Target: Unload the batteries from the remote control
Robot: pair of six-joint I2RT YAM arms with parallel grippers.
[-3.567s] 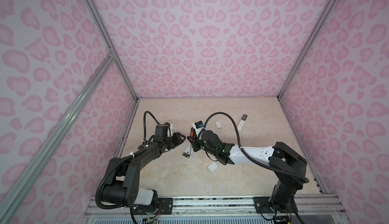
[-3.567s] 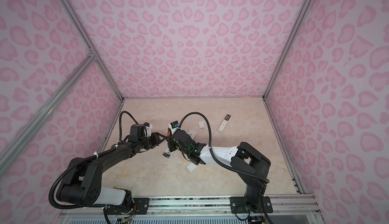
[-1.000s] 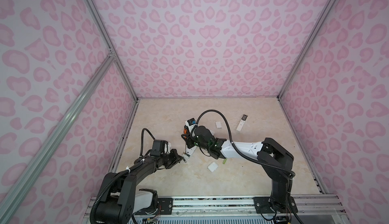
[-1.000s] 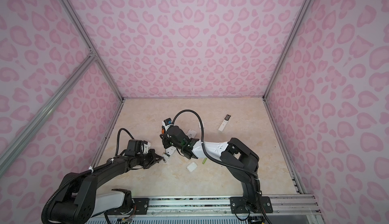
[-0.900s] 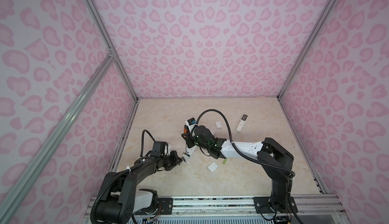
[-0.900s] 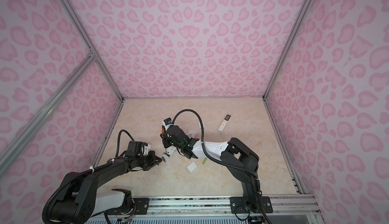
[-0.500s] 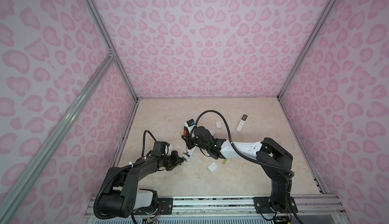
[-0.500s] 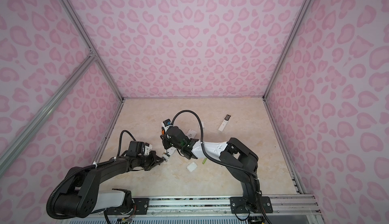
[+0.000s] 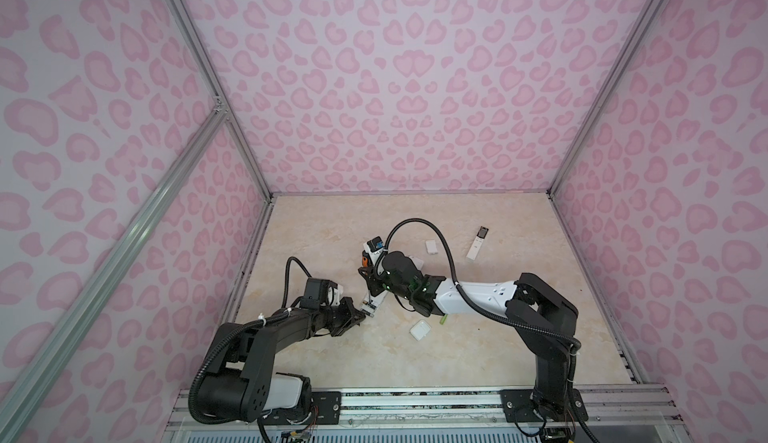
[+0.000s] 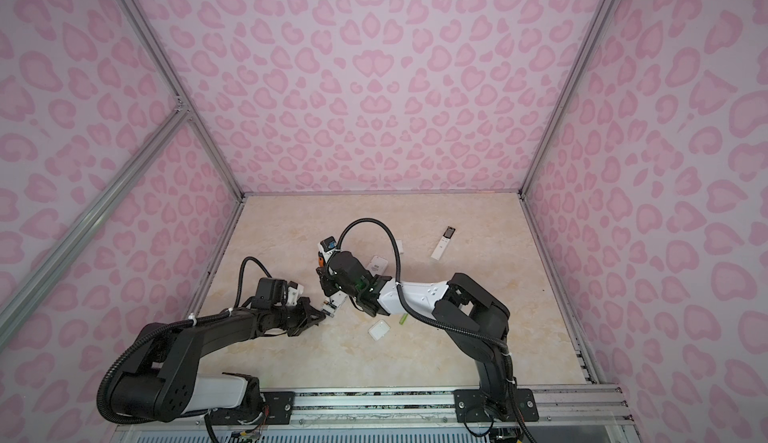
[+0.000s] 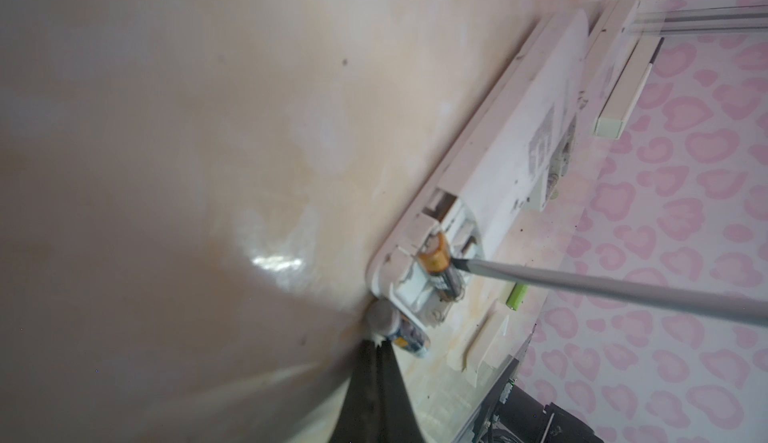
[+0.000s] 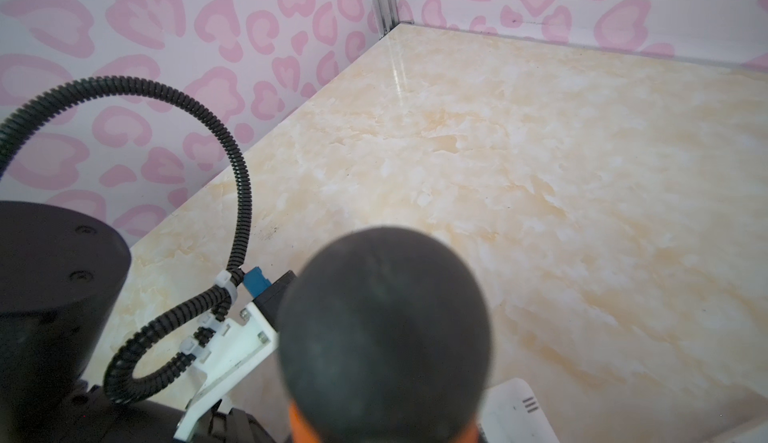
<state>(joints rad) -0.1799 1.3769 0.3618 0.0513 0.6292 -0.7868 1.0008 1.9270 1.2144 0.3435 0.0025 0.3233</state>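
The dark battery with the gold-orange end sits in the open bay of the remote control. The remote lies back-up on the worktop, left of its middle and about midway between the front and back edges.

The right gripper is clenched on the screwdriver, whose blade tip touches that battery just beside its gold end. Held close to upright, the blade looks set to lever the cell up out of its seat.

The left gripper is pressed fully closed with nothing between its jaws. Its tip is at the remote's bay end, touching or nearly touching a loose battery that lies against that end; the view is too blurred there to say which. It probably serves as a stop, so the remote cannot slide toward the worktop's front-left corner under the blade.

A lime-green battery and a white cover lie apart on the remote's front side, so the bay is uncovered and partly emptied.
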